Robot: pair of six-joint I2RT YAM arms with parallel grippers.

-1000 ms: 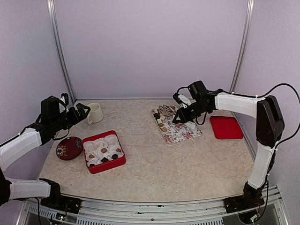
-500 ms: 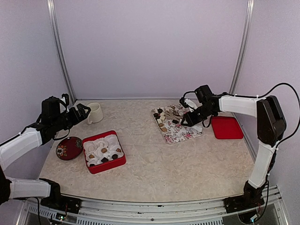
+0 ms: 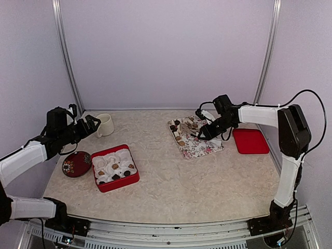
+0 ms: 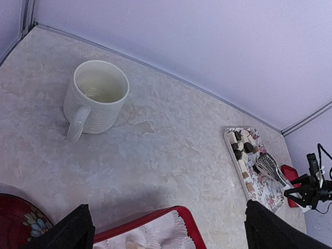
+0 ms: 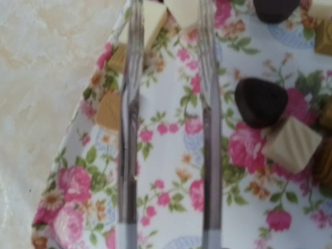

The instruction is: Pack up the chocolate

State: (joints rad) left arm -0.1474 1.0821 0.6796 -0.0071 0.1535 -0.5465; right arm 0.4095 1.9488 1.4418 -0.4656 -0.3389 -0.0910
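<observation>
The chocolate (image 3: pixel 180 134) lies as several dark, tan and cream pieces on a floral tray (image 3: pixel 205 148) at the back right. My right gripper (image 3: pixel 199 133) hangs low over that tray, holding metal tongs, their two thin arms spread apart. In the right wrist view the tongs have bare tray between their arms, a cream piece (image 5: pixel 182 8) at the tips, and a dark piece (image 5: pixel 259 101) to the right. A red box (image 3: pixel 115 167) with white paper cups holds a few pieces. My left gripper (image 3: pixel 91 124) is open and empty, raised above the table's left side.
A cream mug (image 3: pixel 105 124) stands at the back left, also in the left wrist view (image 4: pixel 98 96). A dark red oval dish (image 3: pixel 77 164) lies left of the box. A red lid (image 3: pixel 250 141) lies right of the tray. White walls close in the table.
My right gripper swung right toward the tray's right edge, then came back left over the chocolates. The left arm has not moved.
</observation>
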